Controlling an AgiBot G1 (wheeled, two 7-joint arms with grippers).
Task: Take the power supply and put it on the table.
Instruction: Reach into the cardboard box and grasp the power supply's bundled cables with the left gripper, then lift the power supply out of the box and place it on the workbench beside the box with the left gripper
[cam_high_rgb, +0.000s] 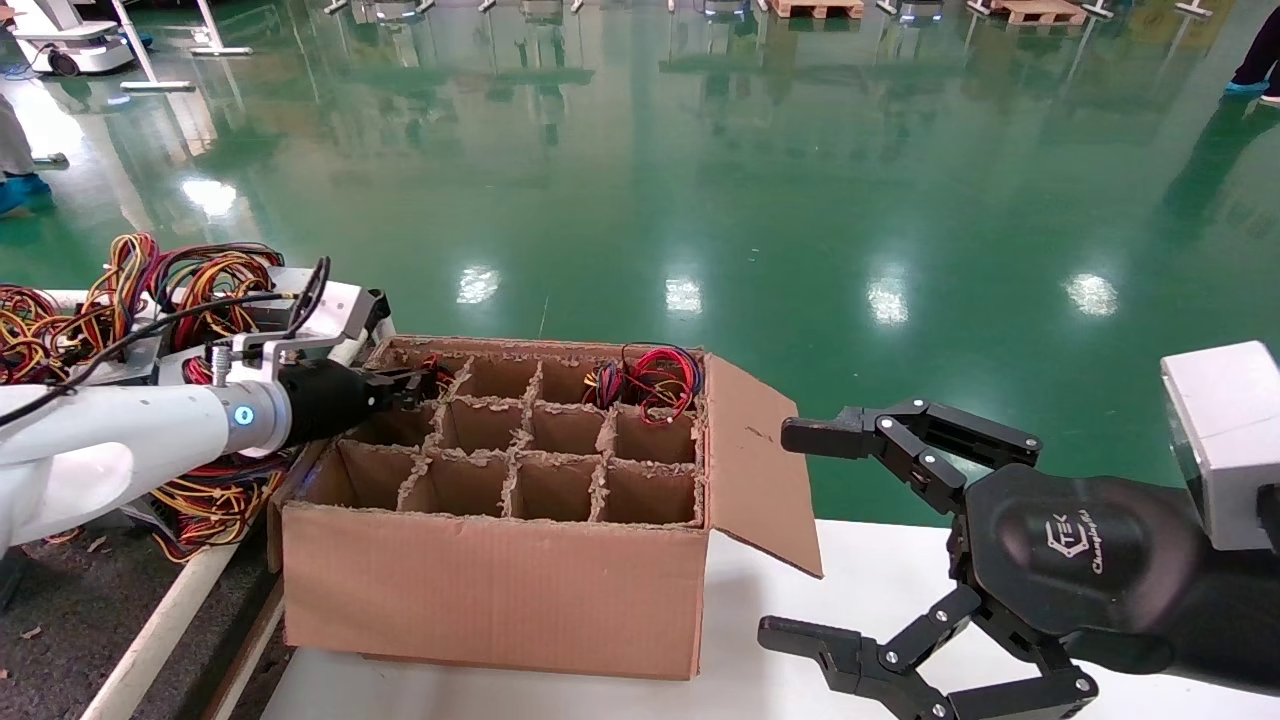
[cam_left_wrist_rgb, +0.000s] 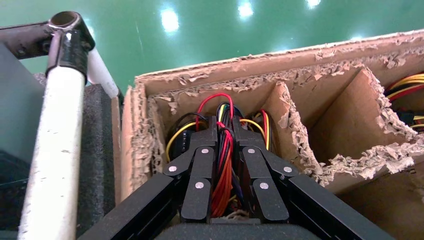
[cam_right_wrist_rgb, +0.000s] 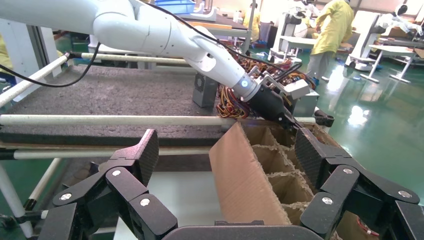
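Hovering idle nearest, the right gripper (cam_high_rgb: 800, 530) is held spread wide. Farther off, the left gripper (cam_left_wrist_rgb: 223, 131) is pinched on the wire bundle (cam_left_wrist_rgb: 223, 170) of the power supply (cam_left_wrist_rgb: 182, 142), sunk directly below in the box's (cam_high_rgb: 500, 590) far-left corner cell, beside the table (cam_left_wrist_rgb: 95, 150).

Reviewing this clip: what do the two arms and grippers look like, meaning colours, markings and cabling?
The left arm is glossy white with a glowing blue ring at the wrist and loose black cables. Its left gripper is black. The right gripper is black too, with linked bars, silver rivets and white "TEK" lettering on its palm housing, behind which sits a white block.
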